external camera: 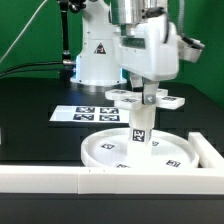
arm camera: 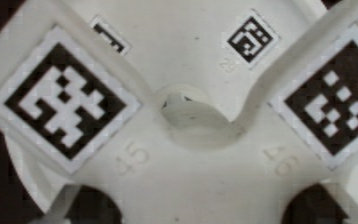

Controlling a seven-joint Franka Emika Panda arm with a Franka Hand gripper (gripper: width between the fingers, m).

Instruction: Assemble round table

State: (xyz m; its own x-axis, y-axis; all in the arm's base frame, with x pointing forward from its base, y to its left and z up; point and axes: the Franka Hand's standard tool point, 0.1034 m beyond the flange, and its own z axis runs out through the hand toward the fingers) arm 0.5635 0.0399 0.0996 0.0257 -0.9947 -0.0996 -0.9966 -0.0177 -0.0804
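The large rimmed round disc (external camera: 110, 152) lies flat on the black table. The short cylindrical post (external camera: 140, 128) stands upright on its middle, tags on its side. The flat cross-shaped piece (external camera: 170, 100) sits level on top of the post, and my gripper (external camera: 148, 92) comes straight down onto it. In the wrist view the cross-shaped piece (arm camera: 87, 100) fills the picture, with an open notch between its tagged arms. My gripper (arm camera: 197, 208) is shut on this piece, its dark fingertips (arm camera: 98, 206) at either side of one arm.
The marker board (external camera: 85, 112) lies on the table behind the disc at the exterior view's left. The long white wall (external camera: 60, 178) runs along the front and turns up the right side (external camera: 210, 150). The arm's base (external camera: 95, 60) stands behind.
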